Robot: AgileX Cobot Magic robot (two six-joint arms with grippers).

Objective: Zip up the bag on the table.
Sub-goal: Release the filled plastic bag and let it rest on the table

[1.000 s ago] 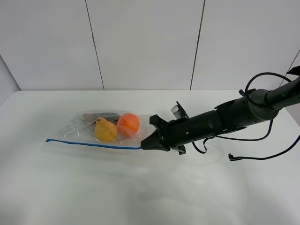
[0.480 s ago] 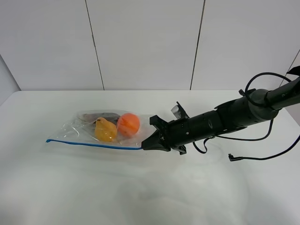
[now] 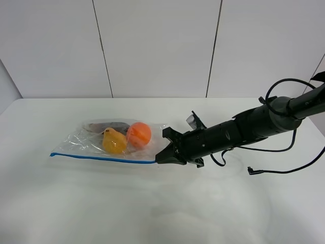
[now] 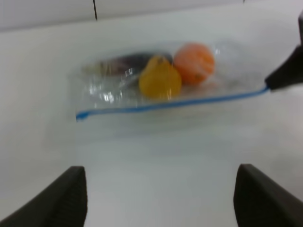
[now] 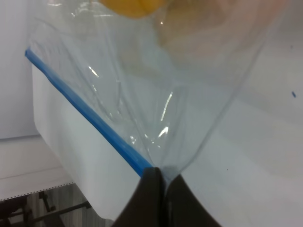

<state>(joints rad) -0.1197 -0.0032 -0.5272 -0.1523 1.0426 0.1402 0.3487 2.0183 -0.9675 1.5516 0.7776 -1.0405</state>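
Left gripper (image 4: pixel 160 187) sits over the table (image 3: pixel 152 213), short of the bag (image 3: pixel 81 143), fingers spread wide and empty. The bag lies flat left of centre, blue zip strip (image 3: pixel 101 157) on its near edge. Right gripper (image 3: pixel 159 158) pinches the strip's right end. A yellow fruit (image 3: pixel 114 142) and an orange fruit (image 3: pixel 139 134) lie inside.
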